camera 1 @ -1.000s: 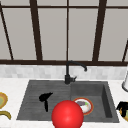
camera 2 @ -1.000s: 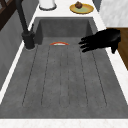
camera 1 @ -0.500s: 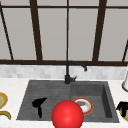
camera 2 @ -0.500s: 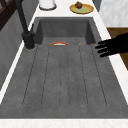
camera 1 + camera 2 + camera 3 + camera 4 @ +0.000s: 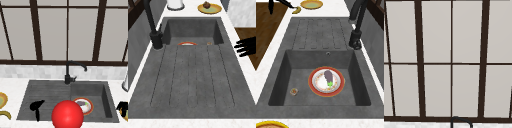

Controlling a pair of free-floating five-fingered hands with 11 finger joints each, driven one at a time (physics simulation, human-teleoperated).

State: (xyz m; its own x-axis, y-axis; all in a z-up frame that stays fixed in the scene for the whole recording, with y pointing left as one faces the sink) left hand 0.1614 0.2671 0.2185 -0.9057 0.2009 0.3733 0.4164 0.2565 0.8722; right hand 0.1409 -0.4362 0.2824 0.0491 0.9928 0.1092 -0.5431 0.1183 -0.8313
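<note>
My left hand (image 5: 37, 107) hovers at the counter's front edge, holding nothing. In the left side view this left hand (image 5: 246, 47) sits past the counter's front edge, fingers straight and pointing at the sink. It also appears as the left hand (image 5: 271, 6) at the top left of the right side view, near a banana (image 5: 296, 10). My right hand (image 5: 122, 107) hangs above a yellow plate (image 5: 124, 114) on the right counter. In the basin lies a red-rimmed plate (image 5: 314, 86) bearing an eggplant (image 5: 328, 76). A red ball (image 5: 67, 115) shows in front of the sink in the front view only.
The black faucet (image 5: 68, 75) stands behind the sink. A small round item (image 5: 294, 91) lies in the basin's front corner. A yellow dish (image 5: 2, 100) and banana (image 5: 6, 115) are on the left counter. A white container (image 5: 175, 3) and a plate holding a brown item (image 5: 209, 8) are on the right.
The left hand has drawn back from over the drainboard toward the counter's front edge. The right hand, the plate and the red ball have stayed put.
</note>
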